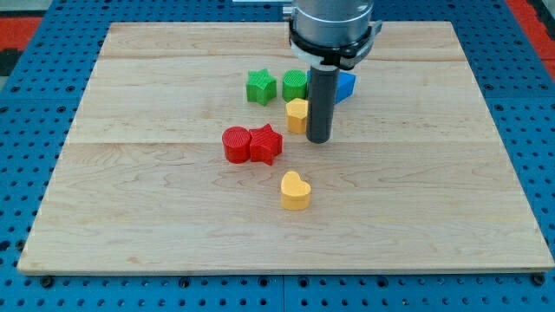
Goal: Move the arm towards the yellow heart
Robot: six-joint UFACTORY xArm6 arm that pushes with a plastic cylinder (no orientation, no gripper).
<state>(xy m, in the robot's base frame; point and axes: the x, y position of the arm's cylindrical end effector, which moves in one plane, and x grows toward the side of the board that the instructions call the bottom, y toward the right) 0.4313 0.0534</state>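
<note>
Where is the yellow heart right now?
The yellow heart lies alone just below the board's centre, toward the view's bottom from the two touching red blocks. My tip is above it, slightly to the view's right, not touching.

A robotics lab setup: a pale wooden board [156,199] lies on a blue perforated mounting surface [26,104], with small printed blocks on it.

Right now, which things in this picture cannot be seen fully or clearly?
- Blue block: mostly hidden behind my rod, shape unclear.
- Green block: right side covered by the rod.
- Yellow block beside my tip: contact cannot be told.
- Arm above the rod: cut off by the view's top.
</note>
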